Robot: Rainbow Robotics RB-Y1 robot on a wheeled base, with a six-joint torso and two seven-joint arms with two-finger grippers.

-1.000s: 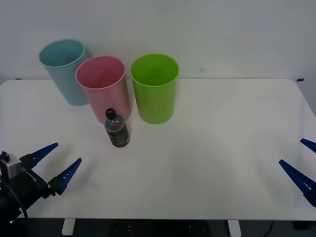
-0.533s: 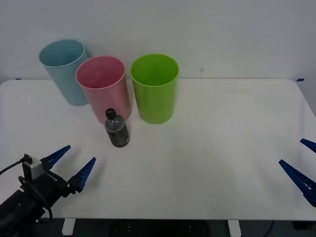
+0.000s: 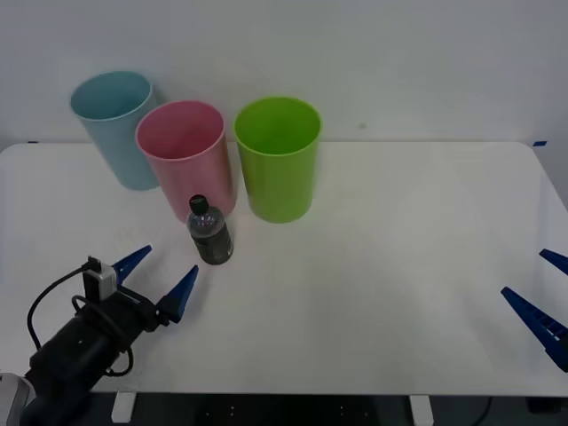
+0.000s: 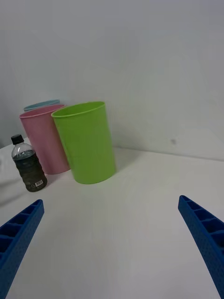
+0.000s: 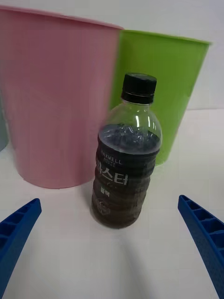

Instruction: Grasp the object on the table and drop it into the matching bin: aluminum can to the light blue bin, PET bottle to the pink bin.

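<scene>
Facing my left pincer (image 3: 163, 274), spread wide, the upright PET bottle (image 3: 210, 232) stands dead ahead on the desk (image 3: 373, 266), just before the pink bin (image 3: 185, 155); my right pincer (image 3: 543, 300) waits open, well apart.

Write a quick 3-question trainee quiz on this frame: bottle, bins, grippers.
1. True or false: the PET bottle lies on its side on the table.
2. Multiple choice: which bin stands directly behind the bottle in the front view? A) light blue bin B) pink bin C) lime green bin
3. Short answer: which gripper is lined up on the bottle, and how are its fingers?

Key
1. False: it stands upright, black cap on.
2. B.
3. The left gripper, near the bottle, fingers open with the bottle centred between them in the left wrist view. The right gripper waits open at the table's right edge.
</scene>
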